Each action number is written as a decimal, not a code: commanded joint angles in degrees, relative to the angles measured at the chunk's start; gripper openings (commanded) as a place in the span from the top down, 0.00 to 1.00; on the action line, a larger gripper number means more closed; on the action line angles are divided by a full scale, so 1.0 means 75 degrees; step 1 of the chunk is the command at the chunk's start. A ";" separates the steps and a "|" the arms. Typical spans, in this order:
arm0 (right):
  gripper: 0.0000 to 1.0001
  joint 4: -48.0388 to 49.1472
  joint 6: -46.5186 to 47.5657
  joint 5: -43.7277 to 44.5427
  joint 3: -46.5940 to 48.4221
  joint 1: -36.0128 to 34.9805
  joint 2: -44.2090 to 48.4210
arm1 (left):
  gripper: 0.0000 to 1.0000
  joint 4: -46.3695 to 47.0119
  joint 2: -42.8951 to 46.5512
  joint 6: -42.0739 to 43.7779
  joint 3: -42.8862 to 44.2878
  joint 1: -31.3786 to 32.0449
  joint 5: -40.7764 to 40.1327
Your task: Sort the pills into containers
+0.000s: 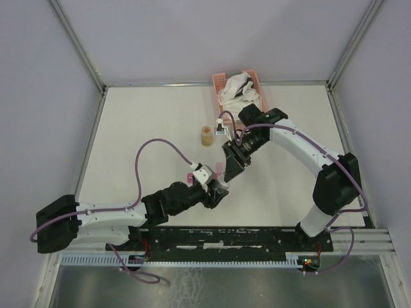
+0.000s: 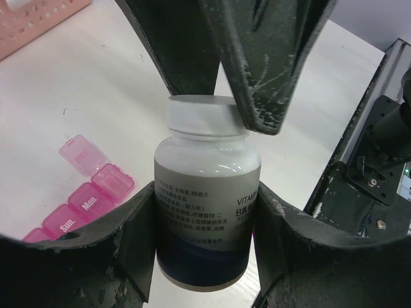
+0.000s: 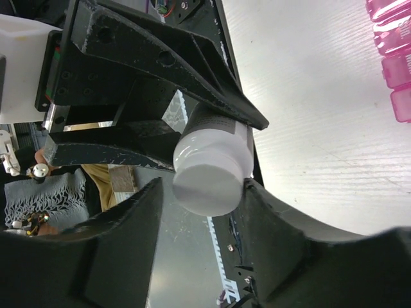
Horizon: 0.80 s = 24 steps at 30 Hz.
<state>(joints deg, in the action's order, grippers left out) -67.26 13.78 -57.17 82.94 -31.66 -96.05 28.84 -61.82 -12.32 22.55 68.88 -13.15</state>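
White tabletop (image 2: 96, 83): one bottle (image 2: 207, 186), one pink pill-box strip (image 2: 83, 199)

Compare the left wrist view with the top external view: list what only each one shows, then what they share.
Only left wrist: the printed label of the white bottle, clamped in the left tool, fingers of the right tool flanking its cap; Sun. and Mon. lids on the pill box, one lid flipped open.
Only top external: the amber jar, the white cloths in the pink basket, both arms whole.
Both: the white bottle, the two tools, the pill box, the basket, the table.
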 commanded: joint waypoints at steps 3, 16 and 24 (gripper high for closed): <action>0.54 0.0201 -0.0021 -0.0310 0.0188 -0.0030 0.0350 | 0.97 0.0462 0.0064 0.0149 0.0199 0.0024 0.0009; 0.93 -0.0895 0.3014 -0.0366 0.0254 -0.0033 0.0862 | 0.97 0.0956 0.0300 -0.0192 -0.0182 -0.0335 0.1424; 0.96 -0.2659 0.8478 -0.0468 -0.0556 -0.0041 0.1690 | 0.97 0.0850 0.0152 -0.0445 -0.0012 -0.0692 0.3159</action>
<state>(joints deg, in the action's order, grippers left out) -74.96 48.77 -59.44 81.08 -32.01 -87.33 35.00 -60.58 -13.02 21.56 65.06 4.32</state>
